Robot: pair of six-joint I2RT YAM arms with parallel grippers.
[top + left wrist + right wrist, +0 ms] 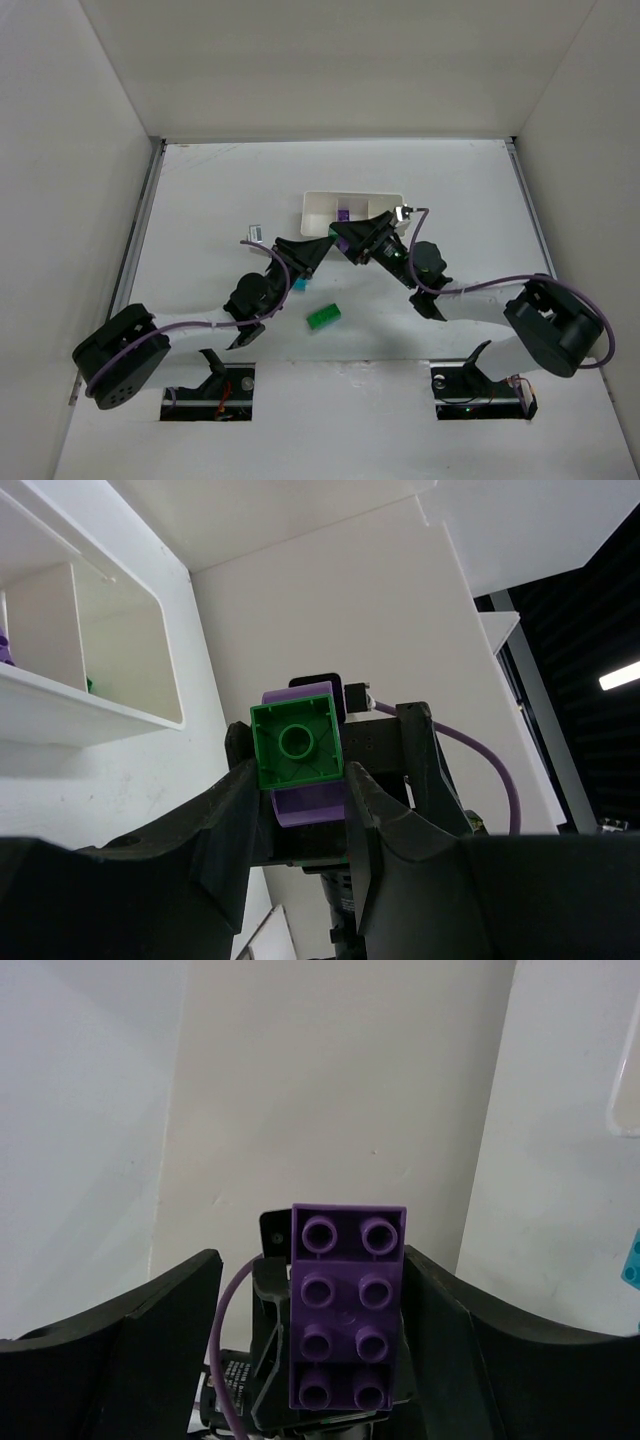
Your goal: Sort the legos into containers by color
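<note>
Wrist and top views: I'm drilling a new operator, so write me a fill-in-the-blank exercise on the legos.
Left wrist view: the front lego between the left fingers is ___.
Right wrist view: the purple lego shows ___ circles on its face.
Top view: the lego inside the tray, whose tray is white, is ___.
Missing words: green; eight; purple.

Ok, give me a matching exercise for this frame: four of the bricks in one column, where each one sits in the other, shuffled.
Bricks:
1. square green brick
2. long green brick
3. cyan brick
4. purple brick

Places:
A. inside the tray
B. on the table, close beside the left arm
C. between the fingers of the left gripper
D. on the table, out in the open between the two arms

Pairs: 1-C, 2-D, 3-B, 4-A.
</note>
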